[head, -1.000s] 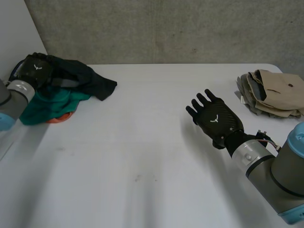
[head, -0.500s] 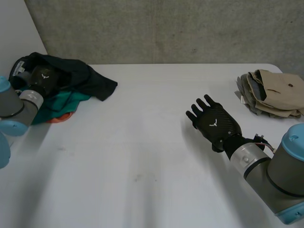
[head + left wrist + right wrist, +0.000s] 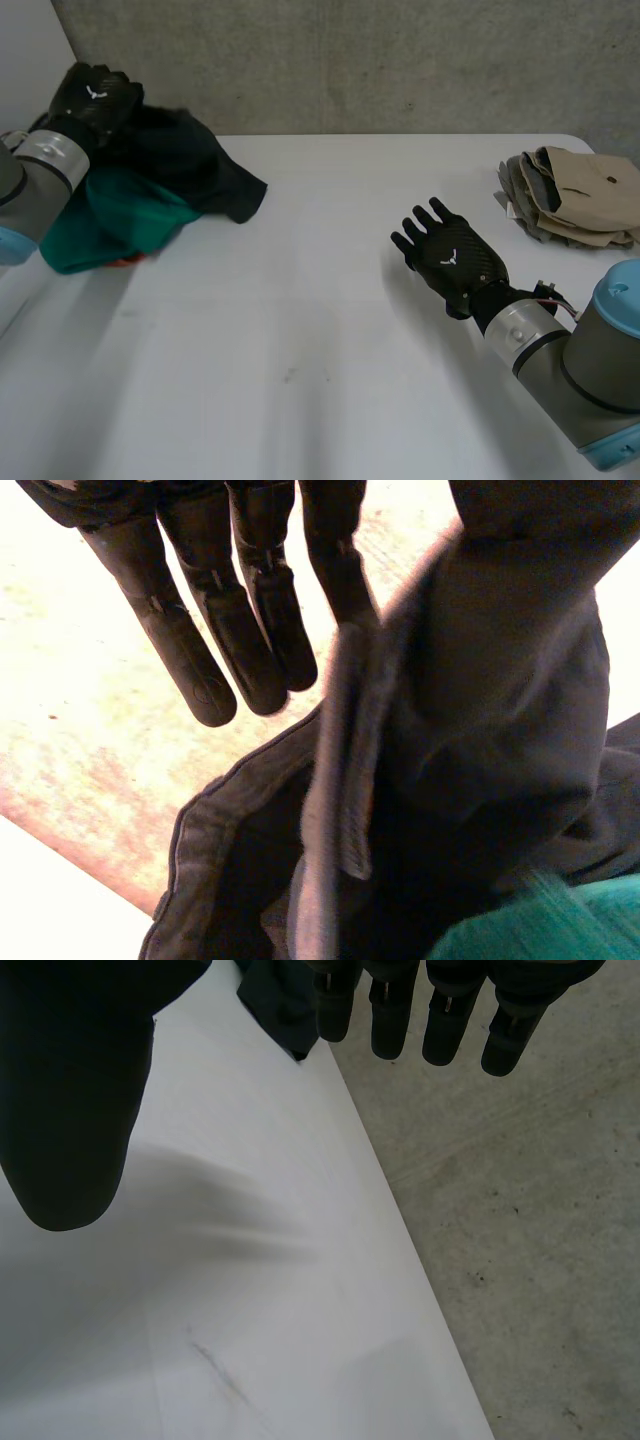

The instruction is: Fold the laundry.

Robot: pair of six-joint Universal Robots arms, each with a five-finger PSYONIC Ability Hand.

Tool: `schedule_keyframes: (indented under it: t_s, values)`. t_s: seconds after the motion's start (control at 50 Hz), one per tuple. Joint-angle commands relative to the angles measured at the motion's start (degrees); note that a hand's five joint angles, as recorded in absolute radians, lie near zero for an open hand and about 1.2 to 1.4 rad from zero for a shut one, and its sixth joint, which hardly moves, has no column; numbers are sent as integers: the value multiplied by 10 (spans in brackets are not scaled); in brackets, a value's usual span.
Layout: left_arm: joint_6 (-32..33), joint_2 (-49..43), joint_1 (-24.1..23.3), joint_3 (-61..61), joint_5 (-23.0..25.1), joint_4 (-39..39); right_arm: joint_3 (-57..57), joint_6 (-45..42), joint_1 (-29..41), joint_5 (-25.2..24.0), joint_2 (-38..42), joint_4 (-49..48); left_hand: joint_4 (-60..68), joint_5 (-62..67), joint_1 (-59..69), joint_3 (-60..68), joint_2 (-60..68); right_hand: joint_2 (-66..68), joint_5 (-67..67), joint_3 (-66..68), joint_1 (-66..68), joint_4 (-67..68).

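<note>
A dark garment [image 3: 190, 165] hangs from my left hand [image 3: 95, 95], which is raised above the table's far left corner. In the left wrist view the dark garment [image 3: 480, 730] runs up along the thumb side of my left hand [image 3: 190, 640] and is pinched there, while the fingers point out straight. Its lower part still drapes over a teal garment [image 3: 110, 220] lying on the table [image 3: 320, 330]. My right hand [image 3: 455, 258] hovers open over the table's right half, palm down, holding nothing; its thumb [image 3: 70, 1090] and fingers [image 3: 445, 1010] are spread.
A folded stack of beige clothes [image 3: 575, 195] sits at the far right edge. A bit of orange cloth [image 3: 125, 262] peeks from under the teal garment [image 3: 540, 925]. A grey concrete floor shows beyond the table's far edge.
My left hand closed on the dark garment and lifted it up and back; the cloth now hangs longer and reaches further right. The right hand has barely moved.
</note>
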Motion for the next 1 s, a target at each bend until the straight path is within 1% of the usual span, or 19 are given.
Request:
schedule_keyframes:
  t_s: [0.02,0.22,0.28,0.42,0.44,0.46,0.48,0.5,0.52,0.56,0.6,0.64,0.7,0.76,0.78,0.84,0.86,0.94,1.0]
  values:
    - [9,-10,-2,-11,-1,-10,0,0,-1,0,0,0,-153,-153,-124,-155,-153,-18,-23,-17,-26,-16]
    - [6,-20,-3,-7,-2,-32,-2,0,-1,1,0,0,-203,-203,-175,-205,-203,-18,-23,-17,-26,-16]
    - [7,-38,-4,-6,-2,-44,-2,0,-1,1,0,0,-244,-243,-215,-246,-244,-18,-23,-17,-26,-16]
    - [11,-114,-5,51,-3,-44,-1,0,0,1,0,0,-220,-220,-192,-222,-220,-18,-23,-17,-26,-16]
    - [11,-122,-5,60,-3,-44,-1,1,0,3,0,0,-197,-196,-168,-199,-197,-18,-23,-17,-26,-16]
    - [11,-153,-3,93,-4,-43,-1,0,0,3,0,0,-15,-15,13,-17,-15,-18,-23,-17,-26,-16]
    - [11,-163,-2,105,-5,-42,0,0,0,3,0,0,72,72,100,70,72,-18,-23,-17,-26,-16]
    - [12,-180,-2,129,-9,-42,-1,0,0,4,0,0,259,259,288,257,259,-18,-23,-17,-26,-16]
    - [12,-190,-3,144,-11,-42,-1,0,0,5,0,0,336,336,364,334,336,-18,-23,-17,-26,-16]
    - [14,-202,-9,167,-18,-42,-2,1,0,9,0,0,336,337,365,334,337,-18,-23,-17,-26,-16]
    - [21,-202,-22,175,-46,-43,-3,0,0,14,-1,0,336,337,365,334,337,-18,-23,-17,-26,-16]
    - [21,-185,-41,170,-68,-43,-8,2,-2,29,-1,0,336,337,365,334,337,-18,-23,-17,-26,-16]
    - [12,-113,-82,145,-91,-39,-15,7,-3,48,-5,0,336,337,365,334,337,-18,-23,-17,-26,-16]
    - [-2,-45,-121,91,-91,-29,-27,8,-3,73,-11,3,336,337,365,334,337,-18,-23,-17,-26,-16]
    - [-18,-15,-149,62,-91,-20,-32,8,-4,87,-14,6,336,337,365,334,337,-18,-23,-17,-26,-16]
    - [-45,23,-195,26,-91,-6,-41,11,-8,113,-37,8,336,337,365,334,337,-18,-23,-17,-26,-16]
    - [-71,44,-225,1,-91,2,-42,13,-11,121,-43,8,336,337,365,334,337,-18,-23,-17,-26,-16]
    - [-133,65,-299,-54,-89,16,-49,51,-28,149,-69,7,336,337,365,334,337,-18,-23,-17,-26,-16]
    - [-157,56,-340,-74,-86,28,-58,98,-33,162,-78,10,336,337,365,334,337,-18,-23,-17,-26,-16]
